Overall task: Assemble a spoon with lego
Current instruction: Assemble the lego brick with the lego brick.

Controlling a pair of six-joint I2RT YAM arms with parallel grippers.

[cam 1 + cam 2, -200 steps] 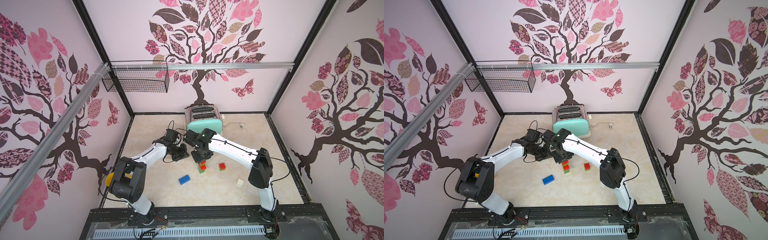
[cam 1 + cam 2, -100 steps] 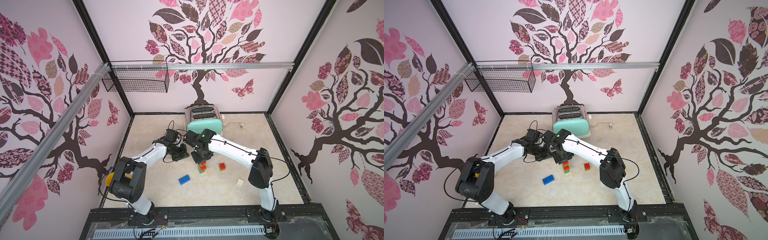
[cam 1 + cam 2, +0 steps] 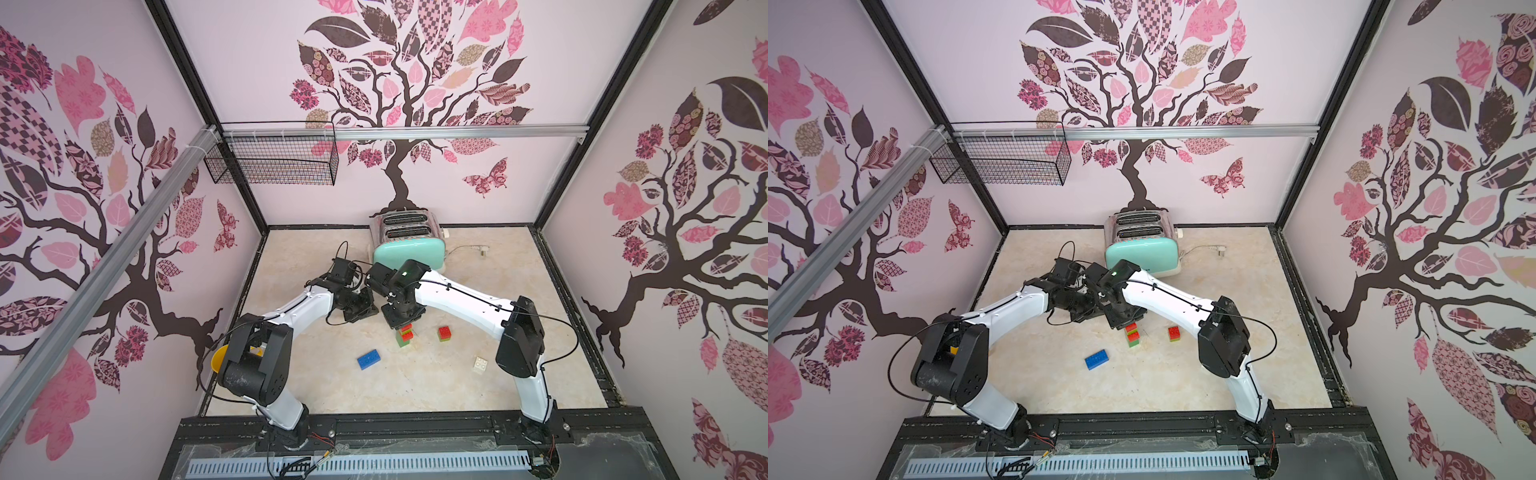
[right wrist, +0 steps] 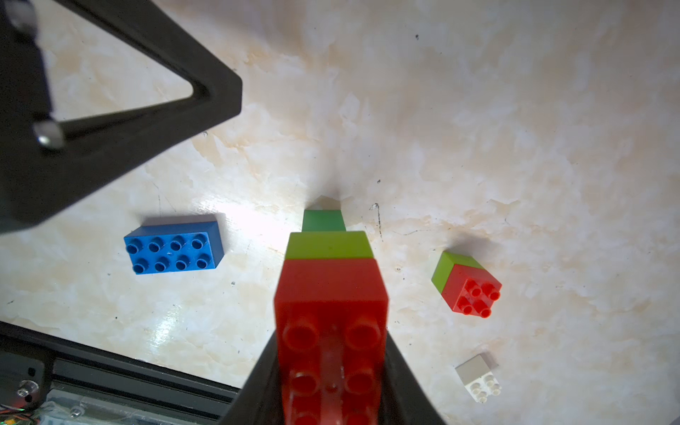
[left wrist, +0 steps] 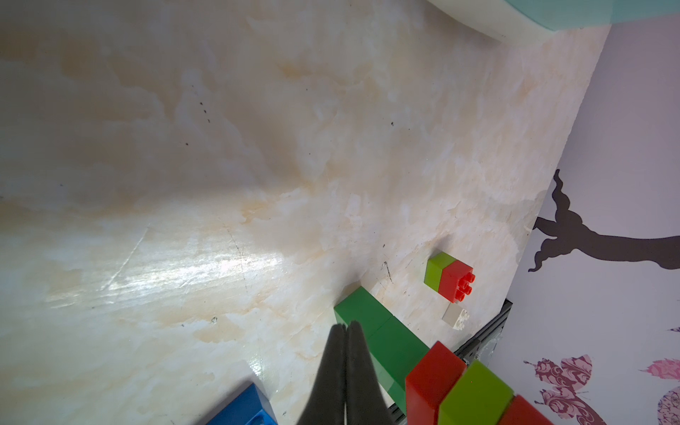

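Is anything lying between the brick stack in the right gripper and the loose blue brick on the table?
Nothing visible: bare table separates the stack, held in the right gripper, from the blue brick. The shut left gripper is beside the stack.

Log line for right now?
right gripper: shut on brick stack | left gripper: shut, empty | loose: blue brick, white brick

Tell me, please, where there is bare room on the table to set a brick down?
Bare: the near strip between the blue brick and white brick; the far-right floor beyond the toaster. Crowded: around the striped stack and red-and-lime pair.
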